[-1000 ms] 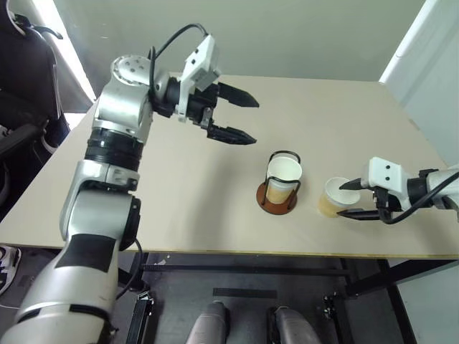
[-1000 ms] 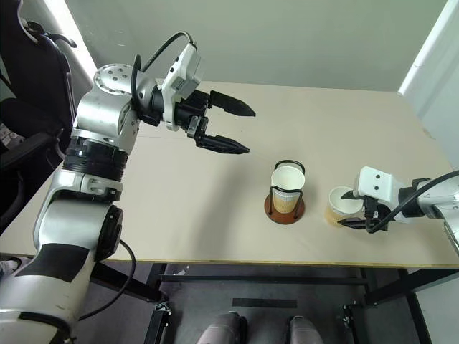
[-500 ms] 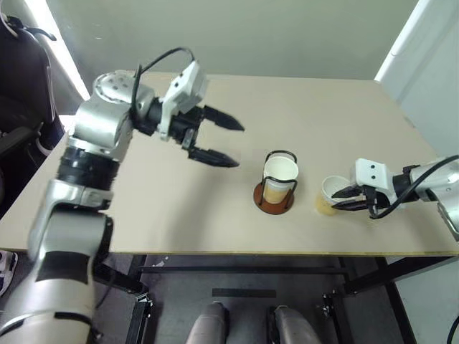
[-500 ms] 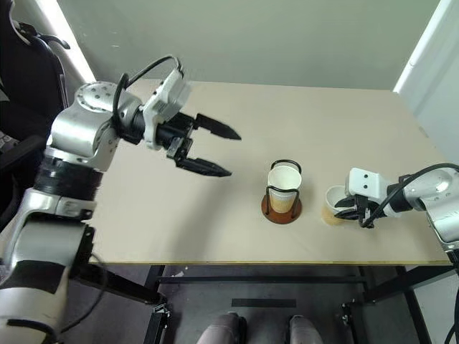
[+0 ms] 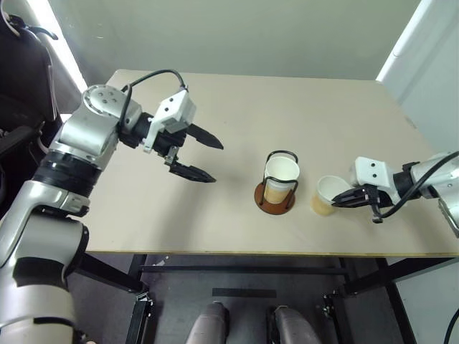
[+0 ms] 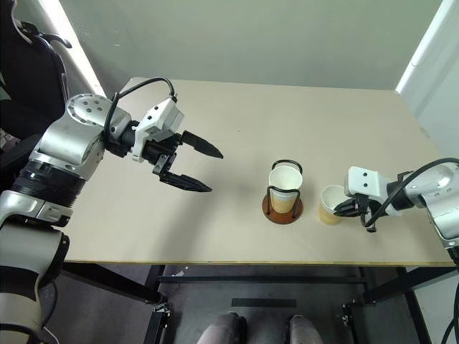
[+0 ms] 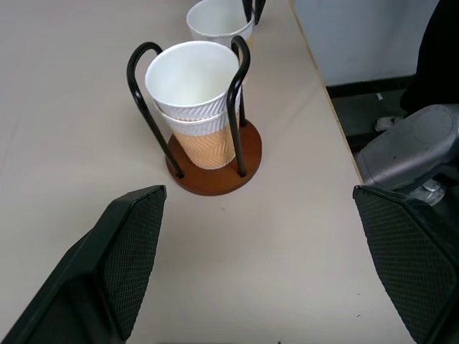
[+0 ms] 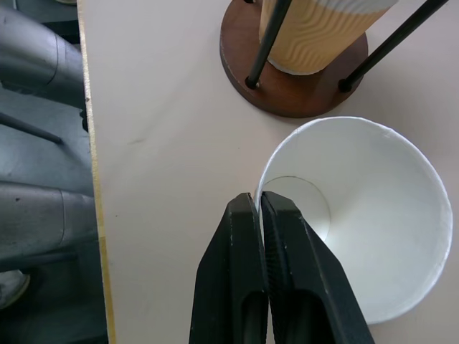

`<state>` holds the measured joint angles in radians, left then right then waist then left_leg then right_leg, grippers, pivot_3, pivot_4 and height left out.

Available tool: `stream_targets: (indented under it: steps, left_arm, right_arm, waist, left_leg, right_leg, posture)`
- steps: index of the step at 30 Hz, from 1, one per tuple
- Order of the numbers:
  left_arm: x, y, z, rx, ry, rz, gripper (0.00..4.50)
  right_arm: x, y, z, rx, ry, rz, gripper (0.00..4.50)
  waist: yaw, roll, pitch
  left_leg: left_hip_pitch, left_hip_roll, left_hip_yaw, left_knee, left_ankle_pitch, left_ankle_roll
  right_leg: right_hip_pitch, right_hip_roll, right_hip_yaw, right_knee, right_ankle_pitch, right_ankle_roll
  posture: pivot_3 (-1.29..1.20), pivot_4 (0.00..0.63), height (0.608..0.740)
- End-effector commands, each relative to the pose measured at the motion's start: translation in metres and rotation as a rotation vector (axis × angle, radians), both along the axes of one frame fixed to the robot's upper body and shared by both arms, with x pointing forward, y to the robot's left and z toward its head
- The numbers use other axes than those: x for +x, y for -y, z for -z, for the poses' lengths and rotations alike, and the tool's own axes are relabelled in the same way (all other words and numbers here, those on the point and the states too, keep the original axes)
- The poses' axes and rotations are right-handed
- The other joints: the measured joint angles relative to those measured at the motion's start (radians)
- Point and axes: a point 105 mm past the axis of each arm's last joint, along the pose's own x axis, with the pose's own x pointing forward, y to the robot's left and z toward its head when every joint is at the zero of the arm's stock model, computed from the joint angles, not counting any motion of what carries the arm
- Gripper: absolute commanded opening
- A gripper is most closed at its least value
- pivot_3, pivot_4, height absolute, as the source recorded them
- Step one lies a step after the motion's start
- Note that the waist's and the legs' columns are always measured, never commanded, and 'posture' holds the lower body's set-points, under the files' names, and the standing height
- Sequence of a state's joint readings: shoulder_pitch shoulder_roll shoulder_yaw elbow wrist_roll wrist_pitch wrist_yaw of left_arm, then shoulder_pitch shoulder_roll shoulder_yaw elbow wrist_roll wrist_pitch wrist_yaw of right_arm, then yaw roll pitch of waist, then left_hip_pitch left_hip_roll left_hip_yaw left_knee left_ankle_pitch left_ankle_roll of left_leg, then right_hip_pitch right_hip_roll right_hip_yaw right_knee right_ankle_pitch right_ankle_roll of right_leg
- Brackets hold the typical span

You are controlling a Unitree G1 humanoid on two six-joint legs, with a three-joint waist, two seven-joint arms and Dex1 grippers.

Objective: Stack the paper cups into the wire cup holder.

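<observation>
The wire cup holder (image 5: 274,201) stands near the table's front middle with two paper cups (image 7: 195,86) nested upright inside its black loops. Just right of it a third paper cup (image 5: 325,196) stands upright on the table. My right gripper (image 8: 259,209) is shut on that cup's white rim, one finger inside and one outside. My left gripper (image 5: 217,163) hangs open and empty above the table, well left of the holder, its fingers (image 7: 129,251) pointing toward it.
The beige table (image 5: 301,107) has its front edge (image 5: 215,251) close below the holder and the cup. A black chair (image 5: 21,72) stands off the table's left side. A white panel (image 5: 423,57) rises at the right.
My right gripper has shut on the loose cup's rim, and the cup still stands upright. My left arm has drawn leftward and lower, away from the holder, staying open.
</observation>
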<state>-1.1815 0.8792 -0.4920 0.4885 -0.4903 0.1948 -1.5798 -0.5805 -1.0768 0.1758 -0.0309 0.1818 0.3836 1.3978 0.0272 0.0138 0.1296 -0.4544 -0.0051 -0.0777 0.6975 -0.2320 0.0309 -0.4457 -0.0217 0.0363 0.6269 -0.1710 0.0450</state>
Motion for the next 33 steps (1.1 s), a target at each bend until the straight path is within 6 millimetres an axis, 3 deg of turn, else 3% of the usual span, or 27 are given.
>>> stream_targets:
  steps: [1, 11, 14, 18, 32, 33]
  left_arm:
    - [-0.001, -0.001, -0.014, 0.000, 0.051, 0.029, 4.50]
    - [0.000, -0.001, -0.015, -0.013, 0.046, 0.022, 4.50]
    - [0.000, -0.002, -0.015, -0.014, 0.045, 0.019, 4.50]
    - [0.000, -0.002, -0.015, -0.015, 0.043, 0.017, 4.50]
    - [0.000, -0.003, -0.011, -0.007, 0.040, 0.018, 4.50]
    - [0.000, -0.003, -0.011, -0.006, 0.040, 0.018, 4.50]
  right_arm:
    - [-0.001, 0.000, -0.025, 0.001, 0.078, -0.006, 0.07]
    - [-0.002, -0.006, -0.008, -0.035, 0.063, -0.031, 0.07]
    - [0.001, -0.007, -0.006, -0.047, 0.076, -0.034, 0.62]
    - [0.003, -0.006, -0.004, -0.065, 0.088, -0.037, 1.98]
    - [0.013, -0.001, 0.014, -0.163, 0.091, -0.055, 1.98]
    - [0.014, -0.002, 0.014, -0.159, 0.093, -0.058, 1.62]
  waist:
    - [0.000, 0.000, 0.000]
    - [0.000, 0.000, 0.000]
    - [0.000, 0.000, 0.000]
    - [0.000, 0.000, 0.000]
    - [-0.001, 0.000, 0.000]
    - [0.000, 0.000, 0.000]
  left_leg:
    - [0.000, 0.000, 0.000, 0.000, 0.000, 0.000]
    - [0.000, 0.000, 0.000, 0.000, 0.000, 0.000]
    - [0.000, 0.000, 0.000, 0.000, 0.000, 0.000]
    - [0.000, 0.000, 0.000, 0.000, 0.000, 0.000]
    - [0.000, 0.000, 0.000, 0.000, 0.000, 0.000]
    - [0.000, 0.000, 0.000, 0.000, 0.000, 0.000]
  right_leg:
    - [0.000, 0.000, 0.000, 0.000, 0.000, 0.000]
    - [0.000, 0.000, 0.000, 0.000, -0.002, -0.003]
    - [0.000, 0.000, 0.000, 0.000, -0.002, -0.003]
    - [0.000, 0.000, 0.000, 0.000, -0.001, -0.002]
    - [-0.001, 0.000, 0.000, 0.000, 0.000, 0.001]
    - [-0.001, 0.000, 0.000, 0.000, 0.001, 0.001]
  posture:
    - [0.00, 0.150, 0.740]
    - [0.00, 0.150, 0.740]
    - [0.00, 0.150, 0.740]
    - [0.00, 0.150, 0.740]
    - [0.00, 0.150, 0.740]
    - [0.00, 0.150, 0.740]
